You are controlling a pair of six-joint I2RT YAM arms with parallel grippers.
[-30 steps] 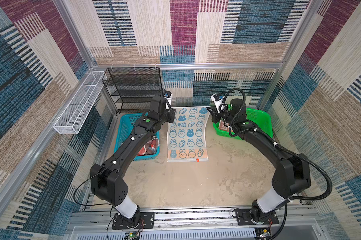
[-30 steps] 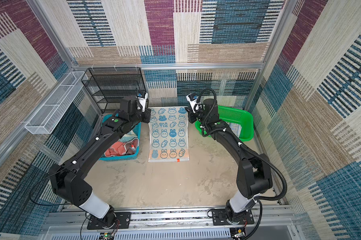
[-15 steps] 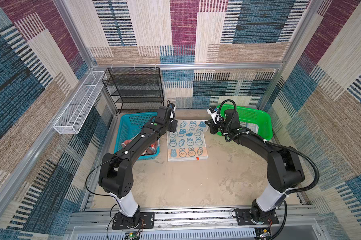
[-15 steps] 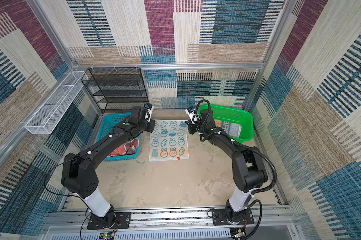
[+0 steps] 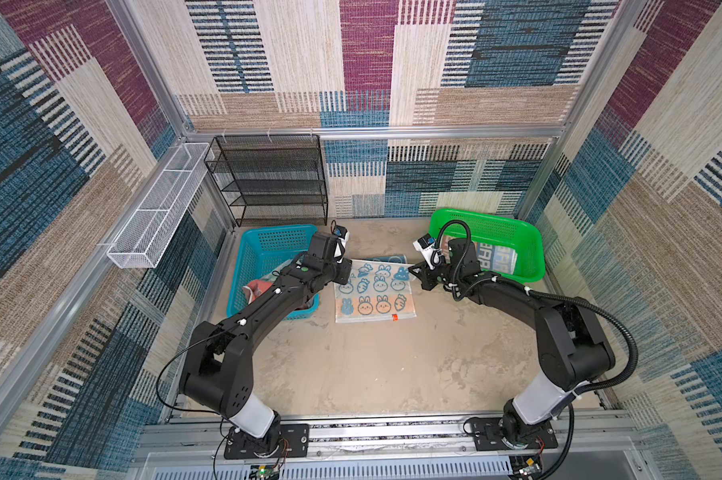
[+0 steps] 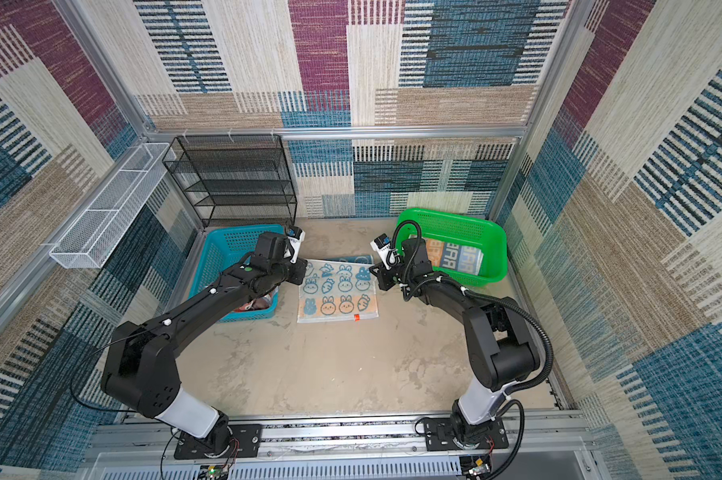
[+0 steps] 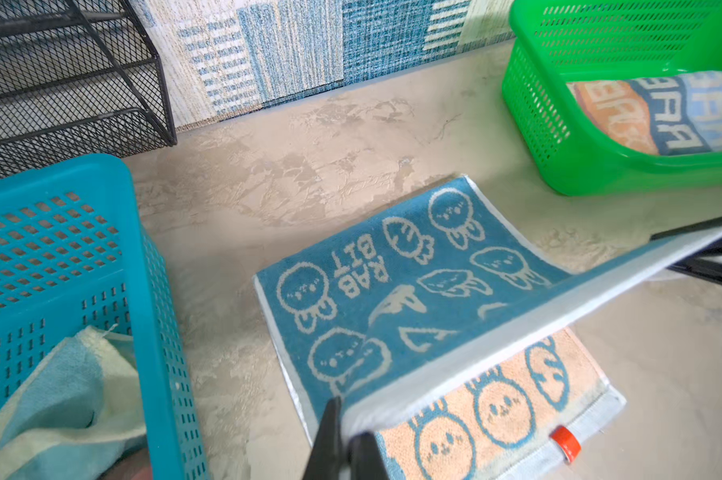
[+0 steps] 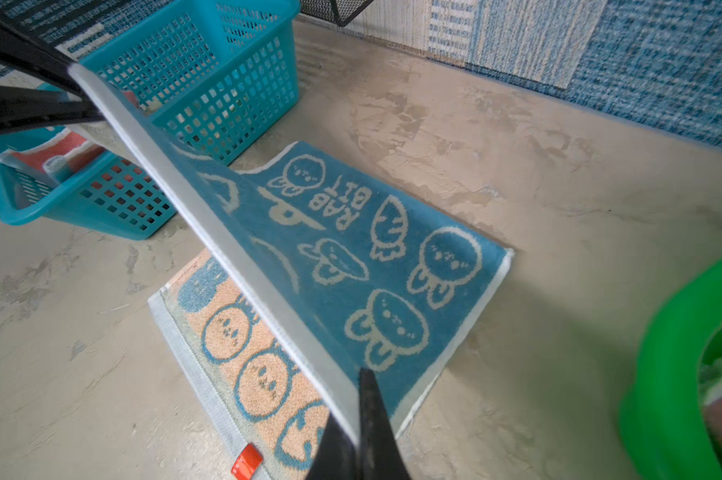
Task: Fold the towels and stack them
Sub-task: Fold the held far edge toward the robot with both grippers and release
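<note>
The blue towel with white rabbit faces lies on the table between the two baskets. Its far half is lifted and bent over toward the near orange band. My left gripper is shut on one corner of the lifted white hem and my right gripper is shut on the other. In both top views the left gripper and right gripper sit at the towel's far corners. The orange-and-blue lettered towel lies folded in the green basket. A coral towel and a pale cream towel lie in the blue basket.
A black mesh shelf stands at the back left against the wall. A white wire tray hangs on the left wall. The blue basket's wall is close beside the left gripper and the green basket's rim close beside the right one.
Both grippers have come down and toward the front, carrying the rabbit towel's far edge with them. The towel now shows shorter, its blue underside turned up.
</note>
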